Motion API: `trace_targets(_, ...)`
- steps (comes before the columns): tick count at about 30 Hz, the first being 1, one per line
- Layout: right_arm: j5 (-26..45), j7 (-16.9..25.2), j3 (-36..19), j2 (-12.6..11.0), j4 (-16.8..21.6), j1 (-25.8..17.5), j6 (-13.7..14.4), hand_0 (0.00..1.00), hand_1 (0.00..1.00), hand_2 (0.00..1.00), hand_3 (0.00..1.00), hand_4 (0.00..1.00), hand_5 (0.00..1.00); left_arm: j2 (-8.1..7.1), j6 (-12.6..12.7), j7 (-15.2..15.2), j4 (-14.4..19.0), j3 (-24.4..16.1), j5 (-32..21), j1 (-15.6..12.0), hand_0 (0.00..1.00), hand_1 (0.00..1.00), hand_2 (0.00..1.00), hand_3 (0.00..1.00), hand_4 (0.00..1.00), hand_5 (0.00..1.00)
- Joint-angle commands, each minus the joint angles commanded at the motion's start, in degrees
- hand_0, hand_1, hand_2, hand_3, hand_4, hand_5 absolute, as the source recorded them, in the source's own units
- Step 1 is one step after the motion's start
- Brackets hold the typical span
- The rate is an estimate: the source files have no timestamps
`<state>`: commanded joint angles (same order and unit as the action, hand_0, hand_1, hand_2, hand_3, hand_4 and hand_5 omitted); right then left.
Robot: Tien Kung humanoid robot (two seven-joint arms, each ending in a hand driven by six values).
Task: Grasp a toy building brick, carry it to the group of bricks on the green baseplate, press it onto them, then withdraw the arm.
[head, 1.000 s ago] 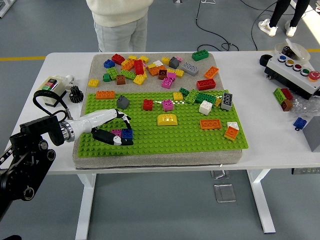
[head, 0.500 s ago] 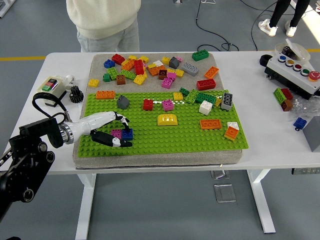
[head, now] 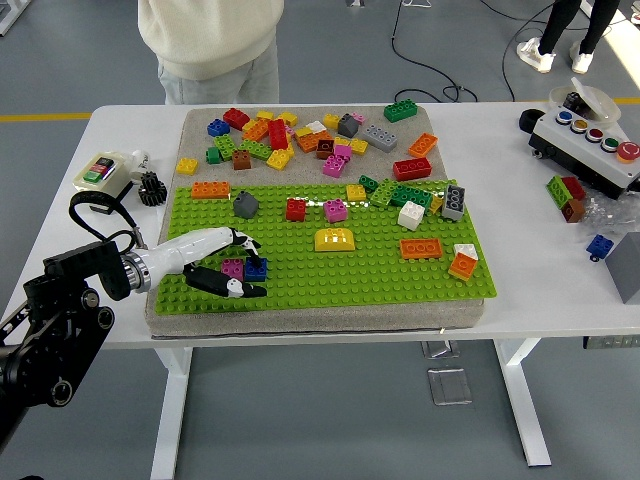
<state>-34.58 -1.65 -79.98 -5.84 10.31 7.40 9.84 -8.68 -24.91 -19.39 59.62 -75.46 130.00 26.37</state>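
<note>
On the green studded baseplate [head: 330,275], at its near-left part, the left white-and-black five-fingered hand [head: 222,260] is laid low over a small group of bricks. Fingers are curled narrowly around a blue square brick [head: 256,268] and a magenta brick [head: 233,267] touching it on its left; upper fingers are seen behind the pair, the black thumb in front. Whether the blue brick is gripped or only pressed cannot be told. Both bricks sit on the baseplate studs.

Further along the baseplate, a yellow domed brick [head: 335,238], an orange flat brick [head: 421,247], a red brick [head: 296,208] and a grey brick [head: 245,204] are scattered well apart. Loose mixed-colour bricks [head: 300,135] are piled on the grey mat [head: 300,318] beyond the plate.

At the far table edge a person in a cream top [head: 210,35] is standing, hands not visible. A button box [head: 585,140] sits at the white table's [head: 560,290] right.
</note>
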Motion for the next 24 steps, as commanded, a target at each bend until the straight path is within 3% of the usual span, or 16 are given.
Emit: trace_targets(24,0.15,0.11,0.22,0.05,0.00,-0.01,0.08,0.730,0.656,0.703,0.569,0.909,0.501,-0.04,0.90,0.09,-1.16,-0.68,0.00,-0.41,0.998,0.908,0.872,0.593,0.998,0.669)
